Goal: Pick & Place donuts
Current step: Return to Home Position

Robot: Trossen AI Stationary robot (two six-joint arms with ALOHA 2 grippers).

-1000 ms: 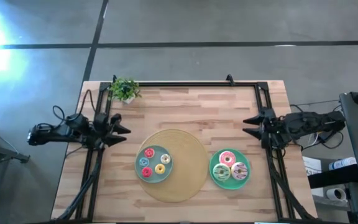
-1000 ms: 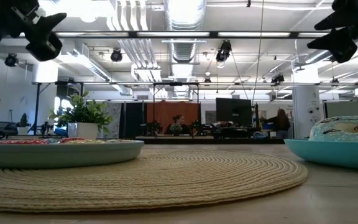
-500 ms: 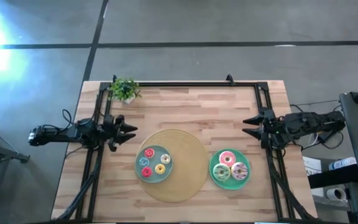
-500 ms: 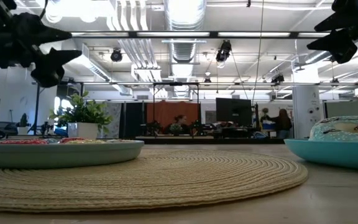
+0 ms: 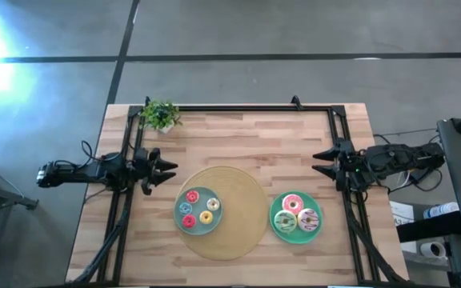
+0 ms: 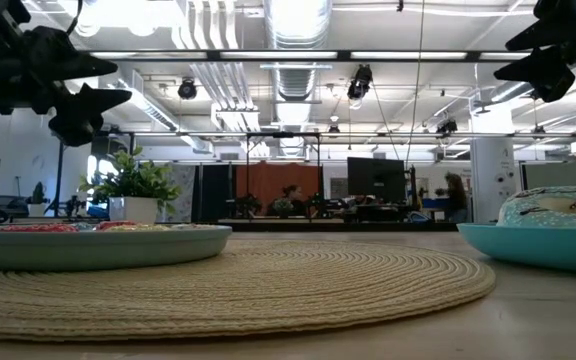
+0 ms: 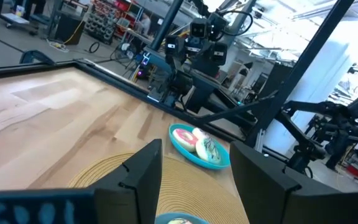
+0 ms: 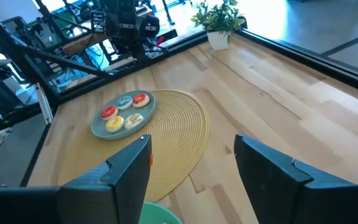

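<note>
Several small donuts (image 5: 198, 210), iced red, blue, yellow and pale, lie on a grey-blue plate (image 5: 178, 210) that rests on a round woven mat (image 5: 242, 210). Three bigger donuts (image 5: 296, 214), iced pink and pale green, lie on a green plate (image 5: 274, 226) to the right of the mat. My left gripper (image 5: 169, 172) hangs open above the table's left side, pointing level toward the mat, with nothing between its fingers (image 7: 145, 171). My right gripper (image 5: 318, 161) hangs open above the right side, tilted slightly down, also with nothing in it (image 8: 194, 174).
A small potted plant (image 5: 160, 116) stands at the far left corner. Black frame rails (image 5: 238, 108) run along the far, left and right sides of the wooden table. Bare wood lies between the mat and the far rail. People sit at desks far behind in the low view.
My left gripper has come down a little and levelled out, shifting slightly toward the mat, then held still. Its fingers keep the same gap. The donuts and plates have not moved.
</note>
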